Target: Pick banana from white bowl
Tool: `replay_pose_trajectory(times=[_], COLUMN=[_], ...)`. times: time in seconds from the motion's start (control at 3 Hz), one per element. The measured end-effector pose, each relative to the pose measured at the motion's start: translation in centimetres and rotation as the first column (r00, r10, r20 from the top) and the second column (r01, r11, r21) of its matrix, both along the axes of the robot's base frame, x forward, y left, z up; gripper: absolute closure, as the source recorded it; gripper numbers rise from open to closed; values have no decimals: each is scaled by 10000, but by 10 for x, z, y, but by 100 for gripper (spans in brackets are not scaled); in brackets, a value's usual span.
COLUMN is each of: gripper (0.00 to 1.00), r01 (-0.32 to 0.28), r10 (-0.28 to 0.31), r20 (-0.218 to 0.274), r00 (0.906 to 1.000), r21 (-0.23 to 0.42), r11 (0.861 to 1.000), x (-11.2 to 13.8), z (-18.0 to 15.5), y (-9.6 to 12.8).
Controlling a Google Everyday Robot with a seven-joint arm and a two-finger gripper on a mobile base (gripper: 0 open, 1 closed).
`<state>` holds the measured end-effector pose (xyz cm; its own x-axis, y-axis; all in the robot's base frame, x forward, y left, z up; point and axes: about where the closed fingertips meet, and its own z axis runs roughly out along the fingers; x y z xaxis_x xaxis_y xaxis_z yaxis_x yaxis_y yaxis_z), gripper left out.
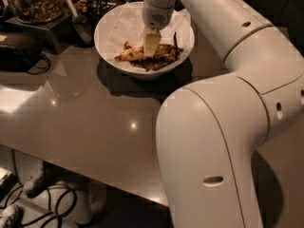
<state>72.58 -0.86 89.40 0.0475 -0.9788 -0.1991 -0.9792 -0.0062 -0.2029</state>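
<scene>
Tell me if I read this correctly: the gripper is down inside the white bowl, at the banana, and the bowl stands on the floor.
Not quite. The white bowl stands on the grey table, not on the floor. The rest holds: the camera view shows the gripper down inside the bowl, at the banana.

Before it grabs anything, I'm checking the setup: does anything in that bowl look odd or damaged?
Only the fruit. In the white bowl, the banana is heavily brown-speckled, and the darker pieces beside it look shrivelled. The bowl sits upright; the gripper hangs inside it, right over the banana.
</scene>
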Motion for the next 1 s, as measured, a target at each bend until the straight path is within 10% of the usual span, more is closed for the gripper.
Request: replay_pose_trajectory(times=[1.0], gripper=[100], r01=[-208], r10=[195], r20=[978], r00=[9950], r21=[125], r11=[9997], x=[-36], z=[55], y=[5])
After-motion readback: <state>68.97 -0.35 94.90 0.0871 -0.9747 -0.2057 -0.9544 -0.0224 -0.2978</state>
